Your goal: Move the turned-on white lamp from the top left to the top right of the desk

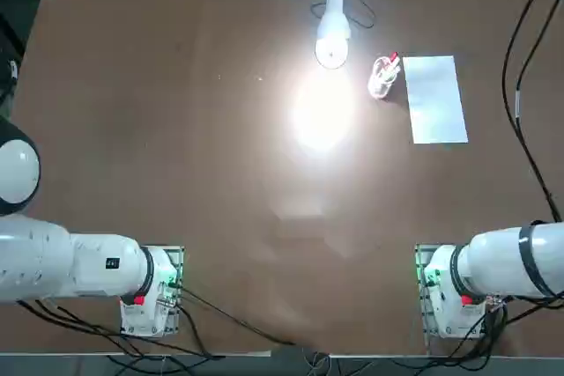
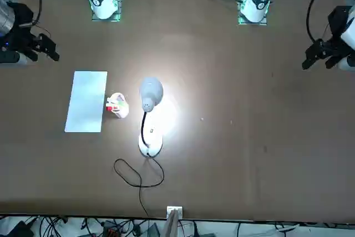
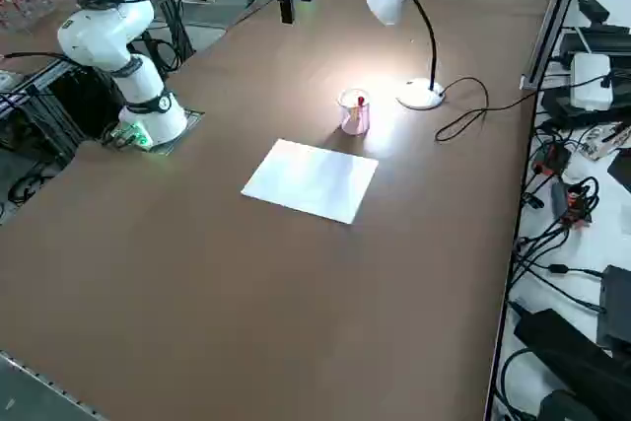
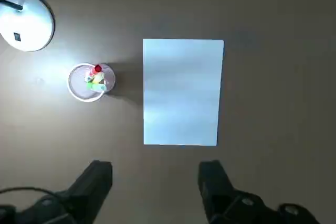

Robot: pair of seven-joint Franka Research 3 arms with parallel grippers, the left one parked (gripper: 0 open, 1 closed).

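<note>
- The right gripper is raised above the desk's right side, fingers spread wide, nothing held.
- Open brown surface is left between arm bases and paper.
- The cup is stood between paper and lamp, which is placed near the far edge, mid-desk.

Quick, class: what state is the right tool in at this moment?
Right tool: open, fingers well apart, holding nothing, above the desk.
</note>
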